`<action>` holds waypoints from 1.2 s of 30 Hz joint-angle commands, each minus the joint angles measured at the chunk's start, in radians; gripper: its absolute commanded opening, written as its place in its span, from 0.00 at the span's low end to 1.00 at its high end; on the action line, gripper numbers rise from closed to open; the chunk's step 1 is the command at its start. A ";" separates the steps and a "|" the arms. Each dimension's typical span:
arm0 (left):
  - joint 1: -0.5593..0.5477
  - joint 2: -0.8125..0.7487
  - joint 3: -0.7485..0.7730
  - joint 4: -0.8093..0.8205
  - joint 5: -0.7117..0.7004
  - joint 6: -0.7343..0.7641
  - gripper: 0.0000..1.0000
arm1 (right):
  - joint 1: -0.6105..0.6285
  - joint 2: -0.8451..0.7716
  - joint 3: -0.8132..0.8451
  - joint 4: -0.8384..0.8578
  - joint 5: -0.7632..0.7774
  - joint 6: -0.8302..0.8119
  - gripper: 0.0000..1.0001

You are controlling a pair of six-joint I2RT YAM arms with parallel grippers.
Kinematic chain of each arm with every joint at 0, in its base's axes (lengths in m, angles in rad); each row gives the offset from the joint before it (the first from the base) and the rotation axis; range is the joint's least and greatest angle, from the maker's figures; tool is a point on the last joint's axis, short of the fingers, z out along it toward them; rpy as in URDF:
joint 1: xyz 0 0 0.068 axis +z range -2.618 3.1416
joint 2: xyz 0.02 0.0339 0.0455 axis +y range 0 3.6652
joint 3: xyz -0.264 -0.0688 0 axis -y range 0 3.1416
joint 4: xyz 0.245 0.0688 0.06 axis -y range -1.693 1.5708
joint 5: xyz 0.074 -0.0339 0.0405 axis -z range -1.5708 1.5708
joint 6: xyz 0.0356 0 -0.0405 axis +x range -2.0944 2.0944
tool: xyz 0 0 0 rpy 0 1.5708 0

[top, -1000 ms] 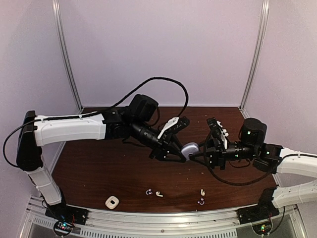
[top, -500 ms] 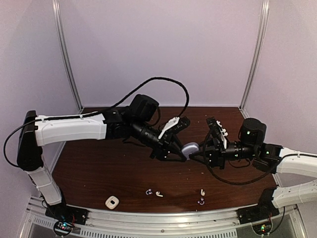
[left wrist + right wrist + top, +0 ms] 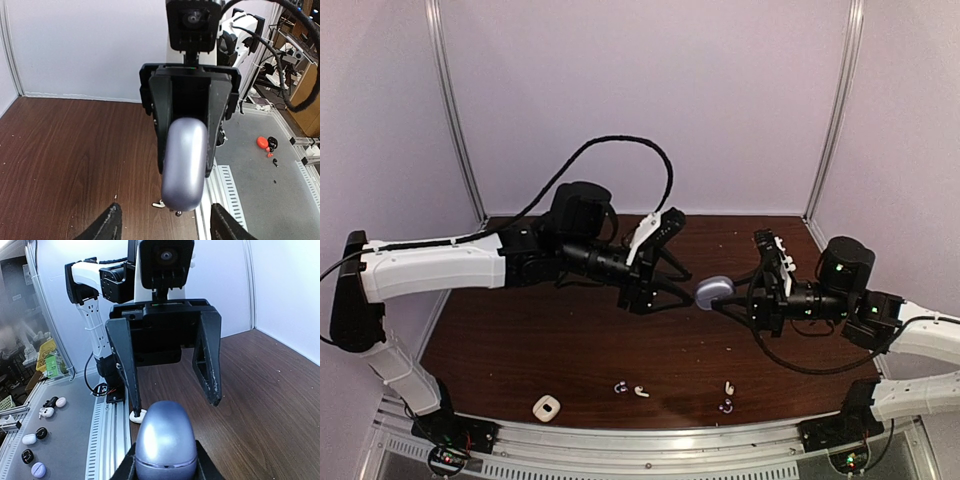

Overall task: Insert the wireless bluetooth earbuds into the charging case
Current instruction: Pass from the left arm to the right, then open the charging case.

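The charging case (image 3: 184, 165) — smooth lilac plastic (soft sheen); table (image 3: 60, 150) — dark grained wood; jaws matt black.

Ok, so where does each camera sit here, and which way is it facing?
Top external: above and behind the arm bases, looking down on the brown table; both arms show, left claw open, right claw shut on the lavender charging case.
Left wrist: on the left arm, facing the right claw head-on; only its own fingertips show.
Right wrist: on the right arm, facing the left claw; its own fingers flank the case.
Shared: all three show the case.
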 commanded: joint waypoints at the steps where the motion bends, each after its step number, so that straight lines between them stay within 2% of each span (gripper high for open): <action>1: -0.003 -0.006 0.010 0.115 -0.014 -0.041 0.63 | 0.004 -0.008 0.006 -0.001 0.034 -0.017 0.06; 12: -0.009 0.056 0.059 0.120 0.001 -0.049 0.61 | 0.003 0.001 -0.001 0.025 0.029 -0.004 0.03; 18: -0.014 0.091 0.100 0.048 0.011 -0.014 0.65 | 0.004 0.001 -0.003 0.024 0.032 -0.004 0.01; 24: -0.006 0.113 0.148 -0.016 -0.049 -0.017 0.51 | 0.006 -0.011 -0.008 0.019 0.010 -0.022 0.00; 30: 0.058 0.107 0.132 0.045 0.023 -0.119 0.38 | 0.013 -0.032 -0.029 0.016 0.019 -0.047 0.00; 32: 0.078 0.096 0.111 0.100 0.041 -0.148 0.37 | 0.016 -0.034 -0.030 0.017 0.020 -0.049 0.00; 36: 0.090 0.088 0.103 0.105 0.016 -0.150 0.38 | 0.016 -0.040 -0.032 0.027 0.024 -0.048 0.00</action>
